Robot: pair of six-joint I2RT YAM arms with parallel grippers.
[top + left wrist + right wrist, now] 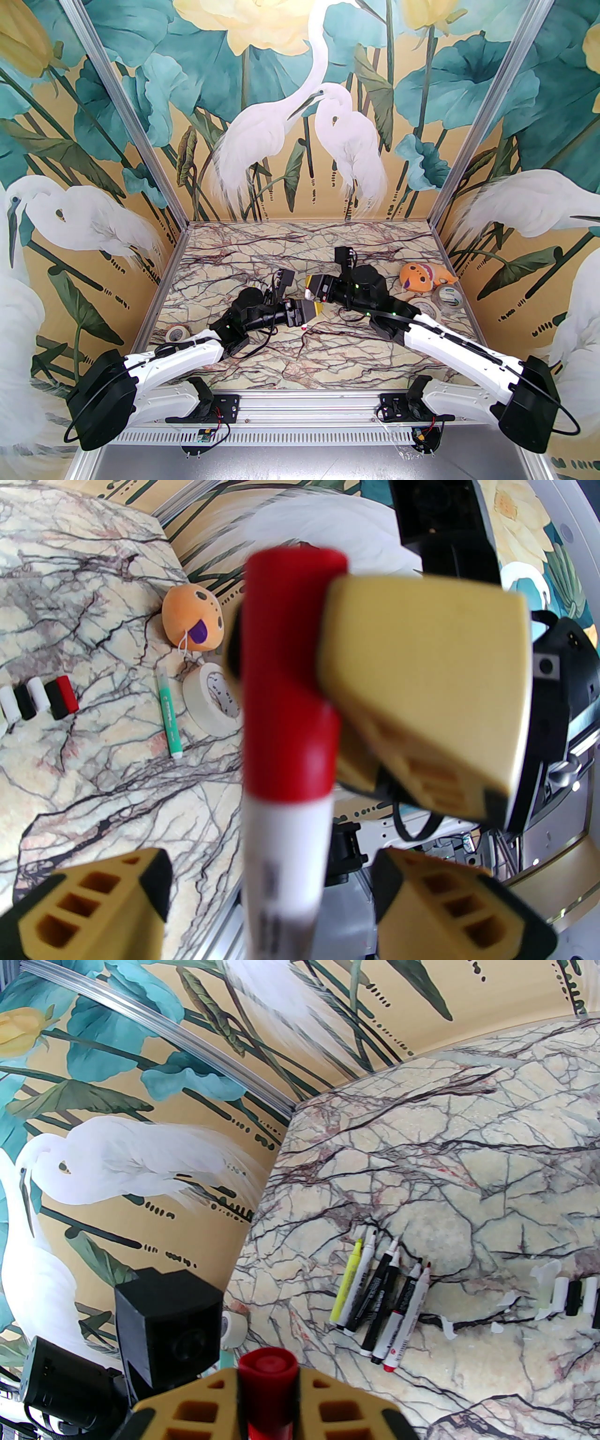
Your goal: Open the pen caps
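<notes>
From above, the left tool and the right tool meet tip to tip over the middle of the table, the left one slightly nearer. An orange plush fish and two tape rolls lie at the far right.

At the left wrist, a red cap sits on a white marker barrel. The barrel runs between the left tool's fingers with a gap on each side, so this tool stands wide. A finger of the right tool presses the cap's side. Loose caps lie in a row on the table, left of a green marker.

At the right wrist, the right tool is clamped on the red cap. Uncapped markers lie side by side beyond it, and more loose caps lie to their right.
</notes>
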